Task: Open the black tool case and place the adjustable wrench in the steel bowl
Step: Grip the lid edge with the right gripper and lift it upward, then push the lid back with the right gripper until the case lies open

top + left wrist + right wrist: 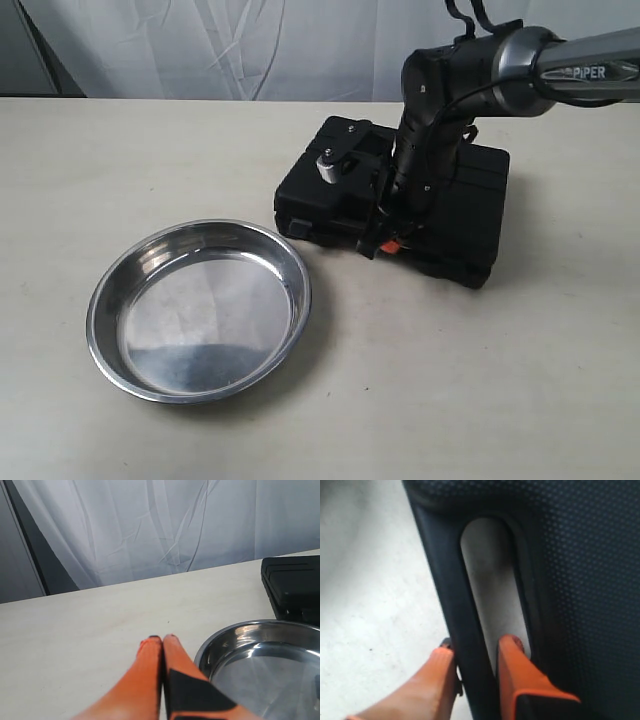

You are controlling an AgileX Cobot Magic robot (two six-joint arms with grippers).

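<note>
The black tool case (pixel 470 205) lies on the table, right of the steel bowl (pixel 200 310). My right gripper (pixel 385 240) is down at the case's near edge. In the right wrist view it (pixel 477 647) is shut on the bar of the case's handle, with one finger (pixel 517 670) in the handle slot (pixel 492 575) and the other outside. A silver piece (pixel 328 167) shows in front of the case's left part; it is part of my right arm's wrist. My left gripper (pixel 162 639) is shut and empty, well above the table beside the bowl's rim (pixel 210 647).
The right arm (pixel 560 60) reaches in from the upper right above the case. A white curtain (pixel 250 45) hangs behind the table's far edge. The case's corner (pixel 295 585) sits just beyond the bowl in the left wrist view.
</note>
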